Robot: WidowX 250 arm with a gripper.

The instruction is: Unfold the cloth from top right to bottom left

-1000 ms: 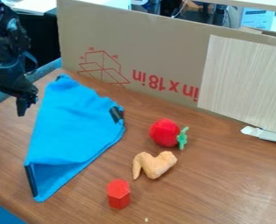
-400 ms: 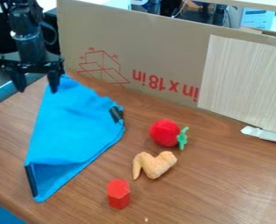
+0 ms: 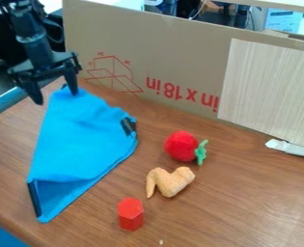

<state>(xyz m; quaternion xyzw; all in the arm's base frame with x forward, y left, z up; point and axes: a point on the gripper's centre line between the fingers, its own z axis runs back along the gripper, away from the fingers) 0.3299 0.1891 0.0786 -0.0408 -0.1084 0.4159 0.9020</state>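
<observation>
Cloth (image 3: 83,135) lies below the wide-open, empty end effector (image 3: 56,98), perhaps touching one fingertip.

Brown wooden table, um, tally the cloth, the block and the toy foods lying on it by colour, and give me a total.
Blue: 1, the blue fabric cloth with black edge pieces
Red: 2, the round red toy fruit with a green stem and the red hexagonal block
Tan: 1, the tan toy chicken wing
Total: 4
</observation>
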